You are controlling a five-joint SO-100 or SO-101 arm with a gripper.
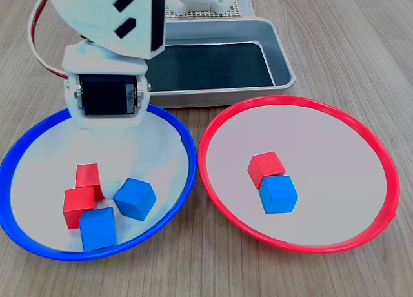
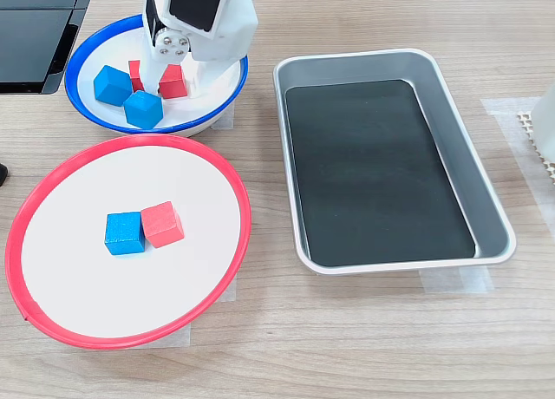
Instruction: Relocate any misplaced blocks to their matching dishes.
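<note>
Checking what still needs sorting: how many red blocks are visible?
3: two red blocks in the blue-rimmed plate, one in the red-rimmed plate. The arm could hide another.

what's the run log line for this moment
arm over blue-rimmed plate | holds two red cubes, two blue | red-rimmed plate: one each

The bench (image 2: 390, 347) was pale wood-grain with a matt finish. The tray (image 2: 486, 234) looked like brushed metal with a dull sheen, its floor a dark matt liner (image 2: 373, 169). Both plates, blue-rimmed (image 1: 184, 132) and red-rimmed (image 1: 381, 155), looked like smooth plastic. The blocks (image 1: 277, 194) were smooth and slightly glossy. The arm's shell (image 2: 230, 22) looked like white plastic.
</note>
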